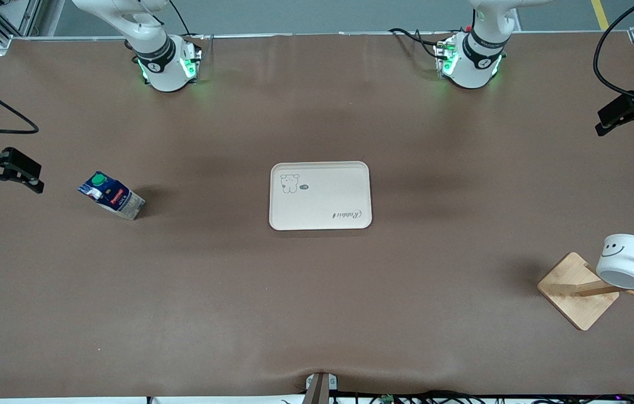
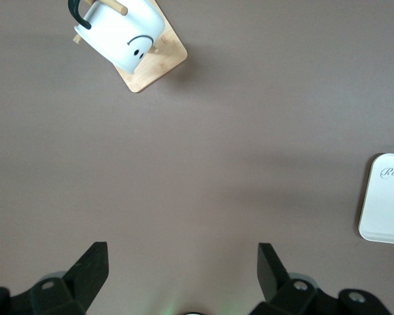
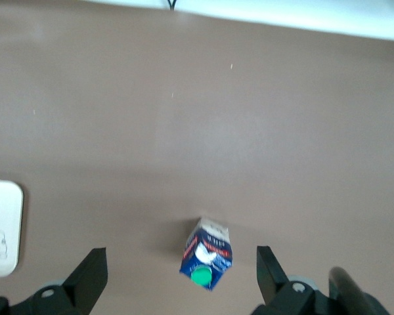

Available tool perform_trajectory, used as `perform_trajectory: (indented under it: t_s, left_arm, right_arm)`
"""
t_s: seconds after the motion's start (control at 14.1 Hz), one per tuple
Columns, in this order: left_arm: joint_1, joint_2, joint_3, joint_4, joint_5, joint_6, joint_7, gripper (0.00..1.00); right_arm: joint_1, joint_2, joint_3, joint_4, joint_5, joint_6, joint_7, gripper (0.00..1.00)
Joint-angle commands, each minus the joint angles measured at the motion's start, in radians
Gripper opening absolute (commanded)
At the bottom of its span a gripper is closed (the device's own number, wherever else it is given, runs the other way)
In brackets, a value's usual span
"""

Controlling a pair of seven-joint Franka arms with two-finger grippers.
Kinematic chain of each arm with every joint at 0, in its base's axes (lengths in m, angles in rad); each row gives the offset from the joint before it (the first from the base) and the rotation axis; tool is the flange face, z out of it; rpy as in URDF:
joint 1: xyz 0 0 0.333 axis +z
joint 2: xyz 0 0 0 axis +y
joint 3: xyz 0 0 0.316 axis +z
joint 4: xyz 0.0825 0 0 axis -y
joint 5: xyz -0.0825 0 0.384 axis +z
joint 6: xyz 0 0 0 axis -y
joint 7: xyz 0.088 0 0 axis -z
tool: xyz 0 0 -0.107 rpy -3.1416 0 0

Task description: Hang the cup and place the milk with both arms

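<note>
The cup [image 1: 627, 261], a white mug with a black handle and a smiley face, hangs tilted on a peg of a wooden rack [image 1: 575, 292] toward the left arm's end of the table. It also shows in the left wrist view [image 2: 121, 29]. The milk [image 1: 110, 194], a dark-blue carton with a green cap, stands on the table toward the right arm's end, and shows in the right wrist view [image 3: 207, 256]. My left gripper [image 1: 611, 118] [image 2: 182, 252] is open and empty over the table's edge, apart from the cup. My right gripper [image 1: 28, 175] [image 3: 180, 252] is open and empty, raised beside the milk.
A cream tray [image 1: 320, 195] with a bear drawing lies at the table's middle, empty. Its edge shows in the left wrist view [image 2: 387, 200] and the right wrist view [image 3: 1, 230]. The rack's square base [image 2: 161, 62] sits near the table's edge nearer the front camera.
</note>
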State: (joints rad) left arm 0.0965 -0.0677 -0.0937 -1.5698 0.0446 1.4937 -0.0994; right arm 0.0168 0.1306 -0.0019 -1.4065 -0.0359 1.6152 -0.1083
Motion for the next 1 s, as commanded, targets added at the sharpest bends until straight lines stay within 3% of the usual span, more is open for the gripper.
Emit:
perform_trajectory:
  t_s: [0.0, 0.28, 0.43, 0.57, 0.92]
  left_arm:
    - [0.003, -0.020, 0.006, -0.009, -0.025, 0.002, -0.013, 1.00]
    - [0.003, -0.029, 0.005, -0.010, -0.025, 0.000, -0.013, 1.00]
    - [0.003, -0.038, 0.005, -0.018, -0.025, 0.000, -0.013, 1.00]
    - [0.003, -0.044, 0.005, -0.021, -0.025, 0.000, -0.013, 1.00]
    - [0.003, -0.049, 0.005, -0.021, -0.023, -0.004, -0.010, 1.00]
  right_arm:
    - [-0.030, -0.026, -0.010, -0.025, -0.013, -0.076, -0.024, 1.00]
    - [-0.104, -0.111, -0.010, -0.189, 0.016, -0.113, -0.013, 1.00]
    - [-0.103, -0.105, -0.007, -0.149, 0.024, -0.136, -0.013, 1.00]
    - [-0.084, -0.092, -0.003, -0.021, 0.011, -0.203, -0.010, 1.00]
    - [-0.089, -0.123, -0.006, -0.052, 0.077, -0.251, 0.106, 1.00]
